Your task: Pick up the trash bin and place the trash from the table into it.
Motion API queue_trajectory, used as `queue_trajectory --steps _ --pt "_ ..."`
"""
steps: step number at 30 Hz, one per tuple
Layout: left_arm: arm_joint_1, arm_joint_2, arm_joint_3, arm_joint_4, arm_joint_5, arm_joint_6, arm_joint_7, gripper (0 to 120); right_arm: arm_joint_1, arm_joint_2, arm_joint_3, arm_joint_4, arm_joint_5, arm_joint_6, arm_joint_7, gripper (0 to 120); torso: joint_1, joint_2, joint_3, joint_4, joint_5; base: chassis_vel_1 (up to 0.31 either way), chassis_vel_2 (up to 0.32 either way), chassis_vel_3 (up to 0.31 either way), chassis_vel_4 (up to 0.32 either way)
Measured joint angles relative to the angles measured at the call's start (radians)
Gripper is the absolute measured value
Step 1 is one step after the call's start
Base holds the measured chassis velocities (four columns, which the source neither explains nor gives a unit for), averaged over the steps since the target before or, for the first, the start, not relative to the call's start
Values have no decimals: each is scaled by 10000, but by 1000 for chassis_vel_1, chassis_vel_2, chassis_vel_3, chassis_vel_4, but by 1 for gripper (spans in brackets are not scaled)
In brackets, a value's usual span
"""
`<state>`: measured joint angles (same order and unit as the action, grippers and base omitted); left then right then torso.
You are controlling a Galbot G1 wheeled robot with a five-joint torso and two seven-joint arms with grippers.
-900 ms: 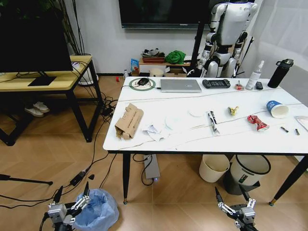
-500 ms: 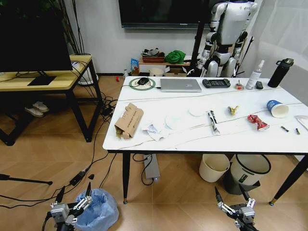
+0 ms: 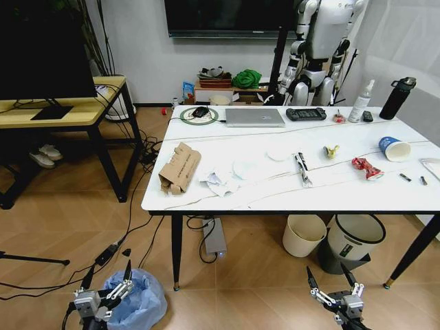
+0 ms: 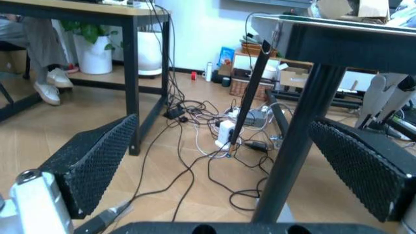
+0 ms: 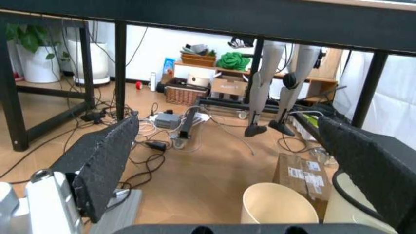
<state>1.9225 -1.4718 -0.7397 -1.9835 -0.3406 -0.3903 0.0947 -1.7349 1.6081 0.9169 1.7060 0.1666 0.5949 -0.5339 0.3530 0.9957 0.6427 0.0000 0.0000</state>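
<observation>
Both arms low near the floor — trash untouched on the table (image 3: 385,196).
Left gripper (image 3: 108,284) spread wide, empty, just beside the trash bin (image 3: 141,302); right gripper (image 3: 331,282) wide open, empty.

The table (image 3: 275,189) stood ahead, with the trash spread across it: torn cardboard (image 3: 180,167) at the left end, crumpled paper (image 3: 221,183) just right of it, a round lid (image 3: 279,154) near the middle, a wrapper (image 3: 367,168) farther right, and a paper cup (image 3: 392,148) near the right end. A laptop (image 3: 255,117) and a controller (image 3: 306,114) lay along the far edge. Two bins (image 3: 304,235) were seen under the table's right half. The trash bin (image 3: 141,297) sat on the floor before the table's left front leg, just beside the left gripper (image 3: 107,287). The right gripper (image 3: 331,284) was low, before the table's right half.
</observation>
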Motion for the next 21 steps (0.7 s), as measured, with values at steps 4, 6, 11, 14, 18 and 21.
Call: queue_trajectory --steps 4,6,11,14,18,21 --pt "-5 -20 33 8 13 24 -1 100 3 0 4 -9 28 1 3 100 -77 -153 -74 1 0 0 0 0 0" --pt "-7 -22 33 8 25 41 -2 100 6 0 7 -27 35 2 3 100 -120 -260 -135 0 0 0 0 0 0" --pt "-22 -21 29 12 32 66 -2 100 21 0 3 -37 41 2 5 100 -201 -450 -246 0 0 0 0 0 0" --pt "-49 -21 12 80 24 87 -5 100 39 0 -1 -43 45 -7 7 100 -286 -648 -356 0 0 0 0 0 0" --pt "-70 -24 -21 142 -21 97 -8 100 52 0 0 -55 45 -15 8 100 -357 -799 -438 0 0 0 0 0 0" --pt "-80 -25 -47 206 -50 102 -12 100 60 0 1 -63 46 -24 9 100 -424 -956 -526 0 0 0 0 0 0"
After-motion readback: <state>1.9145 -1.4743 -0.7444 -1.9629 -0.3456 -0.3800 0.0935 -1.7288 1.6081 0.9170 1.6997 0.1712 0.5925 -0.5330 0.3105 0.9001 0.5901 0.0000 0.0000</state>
